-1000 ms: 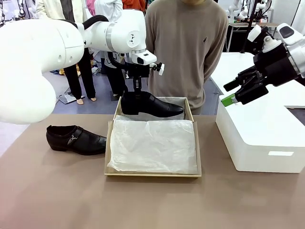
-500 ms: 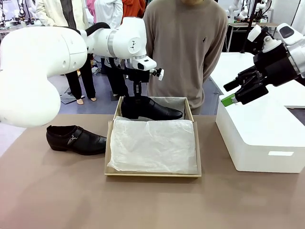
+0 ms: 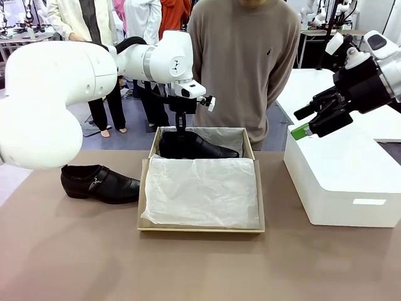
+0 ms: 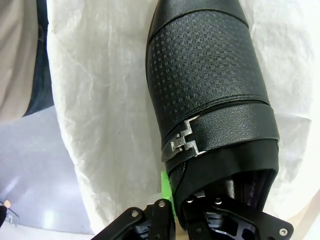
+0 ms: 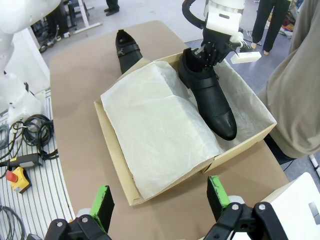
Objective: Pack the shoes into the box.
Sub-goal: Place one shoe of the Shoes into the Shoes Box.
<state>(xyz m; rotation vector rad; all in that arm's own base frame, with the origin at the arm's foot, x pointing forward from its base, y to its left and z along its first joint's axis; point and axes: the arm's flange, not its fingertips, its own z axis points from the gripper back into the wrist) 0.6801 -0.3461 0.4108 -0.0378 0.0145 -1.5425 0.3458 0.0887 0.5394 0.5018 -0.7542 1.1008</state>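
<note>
The left end effector pinches the heel rim of a glossy black leather dress shoe, low in the far part of the shallow brown cardboard box lined with white tissue paper. The second black shoe lies on the surface just left of the box. The right end effector hangs spread and empty above a white rectangular block.

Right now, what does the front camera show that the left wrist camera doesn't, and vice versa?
Front view: the second shoe on the table left of the box, the white block, the open right gripper raised near it. Left wrist view: the metal buckle and textured top of the held shoe. Both: the left gripper shut on that shoe's heel rim, over white tissue paper.
</note>
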